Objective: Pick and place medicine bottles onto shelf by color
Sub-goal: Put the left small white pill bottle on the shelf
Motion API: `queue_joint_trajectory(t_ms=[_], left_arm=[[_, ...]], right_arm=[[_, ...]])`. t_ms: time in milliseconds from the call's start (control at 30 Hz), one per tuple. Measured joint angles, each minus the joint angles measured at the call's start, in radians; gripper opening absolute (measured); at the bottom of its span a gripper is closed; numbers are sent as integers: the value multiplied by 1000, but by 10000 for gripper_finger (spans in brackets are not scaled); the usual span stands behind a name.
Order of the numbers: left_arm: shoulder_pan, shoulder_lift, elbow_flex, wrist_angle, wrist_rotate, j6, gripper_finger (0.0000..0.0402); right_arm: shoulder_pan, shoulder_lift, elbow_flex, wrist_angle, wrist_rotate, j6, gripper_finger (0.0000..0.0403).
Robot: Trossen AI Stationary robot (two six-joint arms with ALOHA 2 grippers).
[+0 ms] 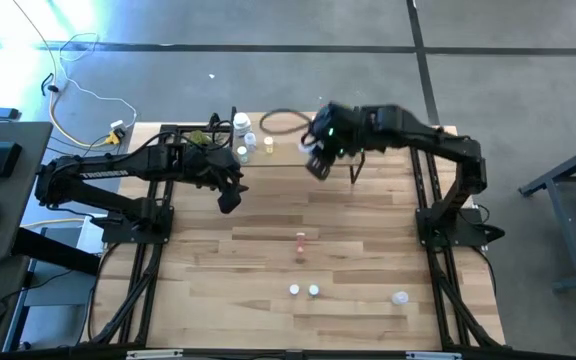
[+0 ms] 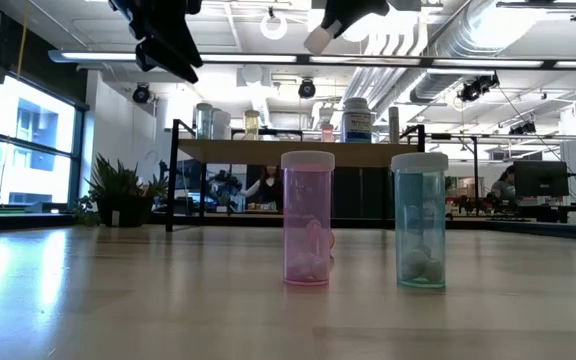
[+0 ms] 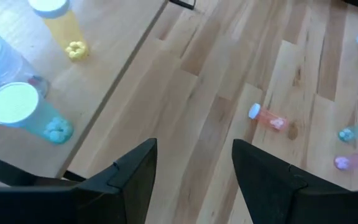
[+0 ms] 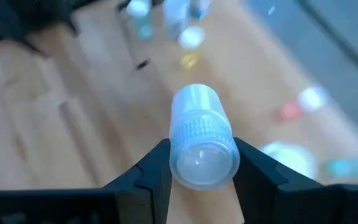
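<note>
Light plank-wood table, glossy, in an open workshop room. Right gripper clamps a white ribbed-cap bottle in the air near the shelf at the far edge; no label readable. Left gripper, fingers apart and empty, hovers left of centre; pink bottle and teal bottle, translucent cylinders, stand near.

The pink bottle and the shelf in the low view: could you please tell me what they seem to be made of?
The pink bottle looks like translucent tinted plastic with an opaque white cap: light passes through and pale contents show inside. The shelf appears to be a light wood board, matte, on thin black legs that look like metal.
</note>
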Motion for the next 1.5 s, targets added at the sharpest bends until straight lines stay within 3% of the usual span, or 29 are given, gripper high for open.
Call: queue_joint_trajectory(t_ms=[500, 733, 1000, 1300, 1500], left_arm=[[48, 0, 0, 0, -60, 0, 200], [48, 0, 0, 0, -69, 0, 200], [48, 0, 0, -1, -74, 0, 200], [48, 0, 0, -1, -74, 0, 200], [48, 0, 0, -1, -74, 0, 200]], right_arm=[[-273, 0, 169, 186, 43, -411, 126], [-356, 14, 169, 244, -38, -502, 126], [-376, 65, 169, 229, -83, -610, 126], [-330, 69, 169, 142, -181, -508, 126], [-269, 111, 169, 62, -190, -479, 126]])
